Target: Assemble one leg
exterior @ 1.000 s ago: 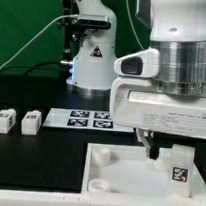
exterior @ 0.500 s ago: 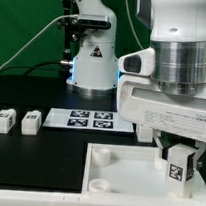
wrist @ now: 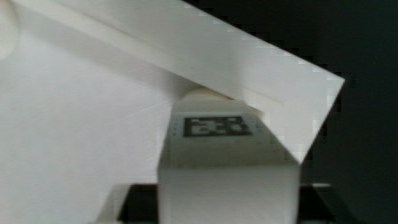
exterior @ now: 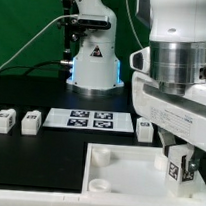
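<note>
My gripper (exterior: 179,155) is shut on the leg (exterior: 176,167), a small white post with a black-and-white tag on its face. It holds the leg upright over the large white panel (exterior: 126,171), near the panel's edge at the exterior view's right. In the wrist view the leg (wrist: 222,160) runs up between the dark fingers (wrist: 139,200), with its tag facing the camera, and its far end meets the white panel (wrist: 71,100). The leg's lower end is hidden, so I cannot tell whether it sits in a socket.
Two more white legs (exterior: 3,120) (exterior: 30,121) lie at the exterior view's left, and a third (exterior: 144,127) lies by the marker board (exterior: 87,118). The panel shows three round sockets (exterior: 101,151) (exterior: 100,184). The robot base (exterior: 92,65) stands behind.
My hand has shut on the leg and turned. This uncovers the third leg beside the marker board.
</note>
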